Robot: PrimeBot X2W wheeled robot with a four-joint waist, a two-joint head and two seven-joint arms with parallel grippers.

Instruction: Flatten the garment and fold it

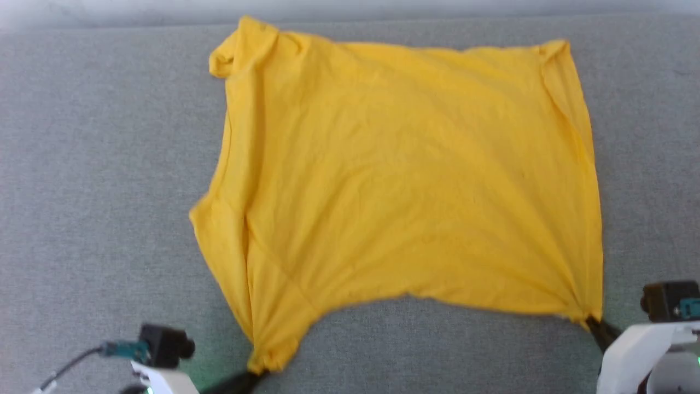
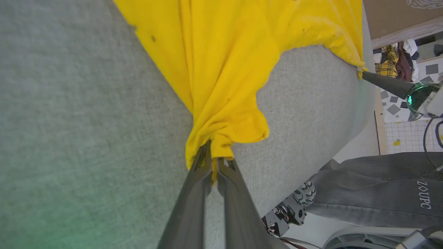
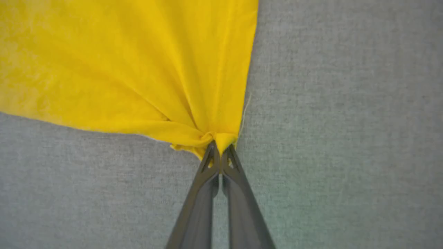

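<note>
So the garment (image 1: pixel 404 180) is lying spread out on the grey bench (image 1: pixel 98 191), plain yellow side up, with its near hem pulled into two points. The left gripper (image 2: pixel 211 152) has its fingers clenched on the near-left corner. The right gripper (image 3: pixel 219 147) is pinched tight on the near-right corner. Both have just a little bunch of cloth right at the tips, and that's what I'd worry about: a bite that thin could slip out on a harder tug, and then one side flops and the whole shirt skews. The hem between them bows away toward the far side, so I reckon pulling mostly stretches the corners rather than smoothing the middle. The far-left sleeve (image 1: pixel 229 54) is curled over on itself and the far-right corner (image 1: pixel 558 71) is folded over. Dragging it nearer probably won't undo that, so a fold made now would trap those lumps. Drag too far and the hem slides off the bench's near edge.
</note>
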